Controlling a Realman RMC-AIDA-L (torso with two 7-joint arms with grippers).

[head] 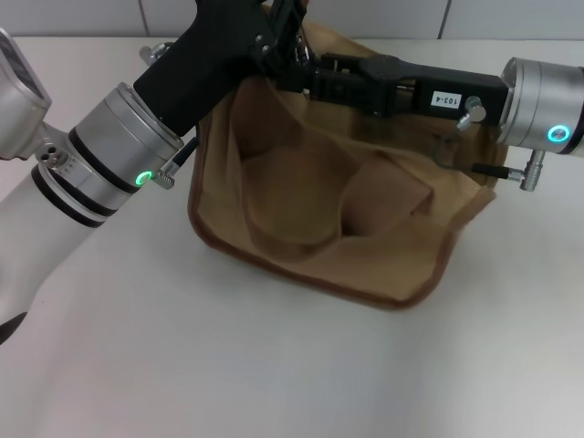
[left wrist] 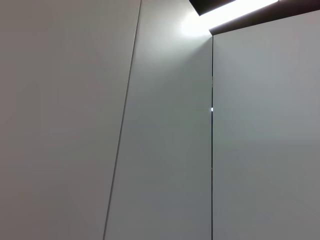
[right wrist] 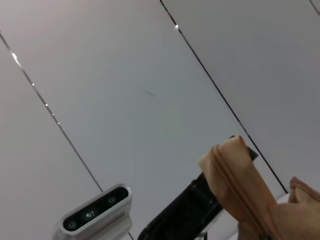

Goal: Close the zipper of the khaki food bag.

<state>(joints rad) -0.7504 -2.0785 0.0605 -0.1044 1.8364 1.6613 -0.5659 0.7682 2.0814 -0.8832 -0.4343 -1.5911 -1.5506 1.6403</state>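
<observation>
The khaki food bag point(head: 328, 228) stands on the white table, its front pockets facing me. My left gripper point(head: 278, 36) and my right gripper point(head: 294, 78) meet at the bag's top back edge, close together. Their black bodies hide the bag's top panel there. In the right wrist view a raised tan corner of the bag point(right wrist: 227, 167) shows, with a zipper line point(right wrist: 237, 192) running along it. The left gripper's black body point(right wrist: 182, 217) is right beside that corner. The silver pull tab is hidden. The left wrist view shows only wall.
The white table point(head: 228, 365) stretches in front of the bag and to its sides. A tiled wall point(head: 383, 14) rises just behind the bag. The left arm's wrist camera point(right wrist: 95, 212) shows in the right wrist view.
</observation>
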